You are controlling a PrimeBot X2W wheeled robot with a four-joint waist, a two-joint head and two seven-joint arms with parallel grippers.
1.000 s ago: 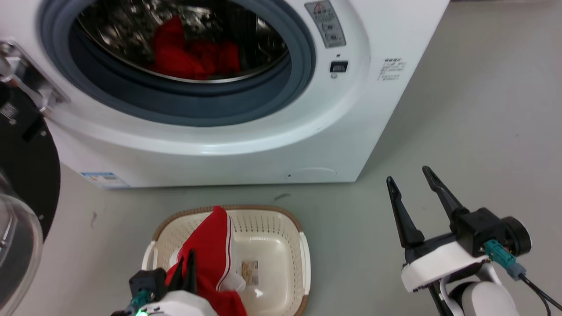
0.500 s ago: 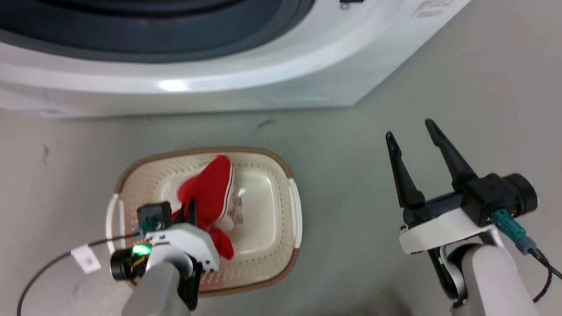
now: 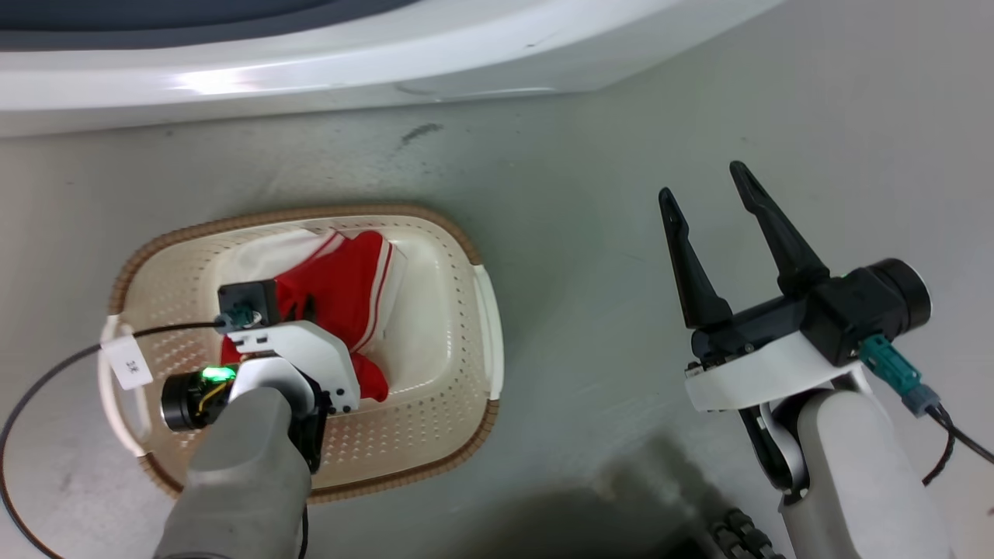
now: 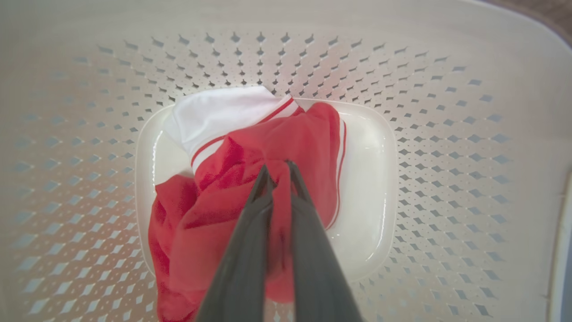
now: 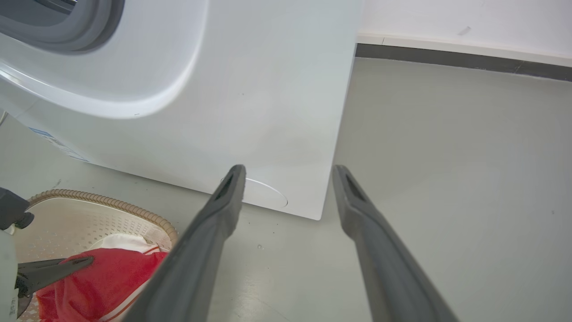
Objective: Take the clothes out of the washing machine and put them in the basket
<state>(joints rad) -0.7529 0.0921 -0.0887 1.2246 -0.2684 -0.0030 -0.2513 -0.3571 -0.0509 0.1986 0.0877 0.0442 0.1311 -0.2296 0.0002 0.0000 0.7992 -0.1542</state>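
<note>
Washing machine (image 3: 326, 62): the white front panel runs across the top of the head view, with the grey porthole ring just at the upper edge. In the right wrist view its lower corner stands on the floor (image 3: 606, 116), which is grey and carries a few dark scuffs.

Basket (image 3: 423, 419): it sits on the floor in front of the machine, close to it but apart, upright, with the brown rim unbroken and a white handle on each short side.

Clothes (image 3: 342, 283): one red garment with white stripe trim and a white panel lies bunched on the basket's bottom, towards the wall nearer the machine. I cannot tell from these views whether anything is in the drum.

My left gripper (image 4: 278, 169): it reaches down inside the basket. The fingers are drawn nearly together, with a fold of the red fabric pinched between them.

My right gripper (image 3: 703, 182): it hangs over bare floor, well to the right of the basket. Its fingers are spread wide, with nothing between them.

Minor: a green light (image 3: 217, 374) shows on my left wrist, and a black cable (image 3: 46, 380) with a white tag (image 3: 128, 363) crosses the basket's left handle.
</note>
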